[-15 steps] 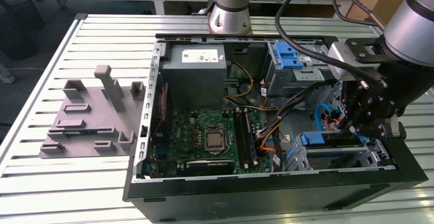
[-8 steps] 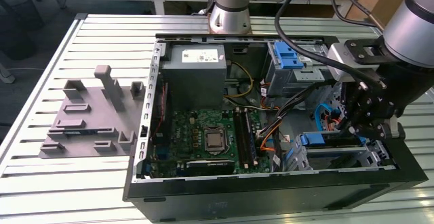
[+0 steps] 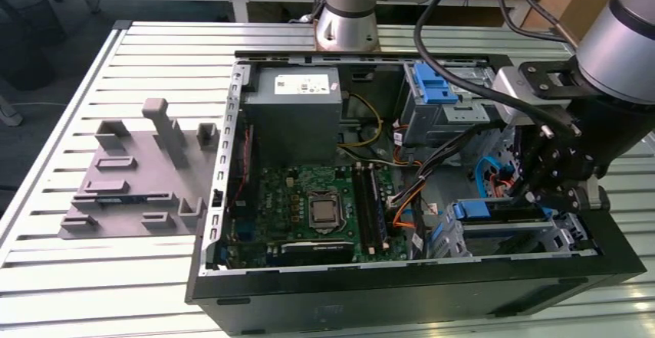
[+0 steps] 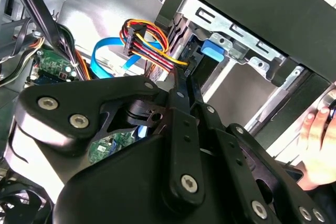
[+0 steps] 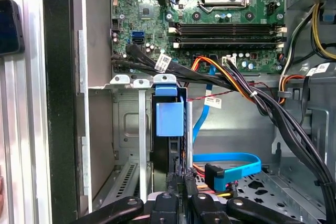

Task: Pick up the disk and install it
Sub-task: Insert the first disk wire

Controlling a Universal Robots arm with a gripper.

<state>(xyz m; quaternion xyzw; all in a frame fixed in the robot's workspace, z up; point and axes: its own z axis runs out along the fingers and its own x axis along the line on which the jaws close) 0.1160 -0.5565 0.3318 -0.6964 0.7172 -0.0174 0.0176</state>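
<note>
The disk (image 3: 507,214) stands edge-on in a slot of the metal drive cage (image 3: 561,237) at the case's front corner, on the exterior view's right. Its blue carrier (image 5: 169,118) faces the first wrist view, and the blue tab (image 4: 212,51) also shows in the second wrist view. My gripper (image 3: 534,194) hangs over the end of the disk farthest from the case's middle. Its fingers (image 5: 173,179) lie close together, shut, with the tips at that end of the disk. In the second wrist view the gripper (image 4: 185,74) points along the disk's dark edge.
The open computer case holds a green motherboard (image 3: 312,208), a grey power supply box (image 3: 297,116) and a blue ribbed latch (image 3: 432,85). Cable bundles (image 5: 247,90) and a blue flat cable (image 5: 231,163) run beside the cage. A grey fixture (image 3: 138,177) lies on the table. A person's hand (image 4: 317,145) rests outside the case.
</note>
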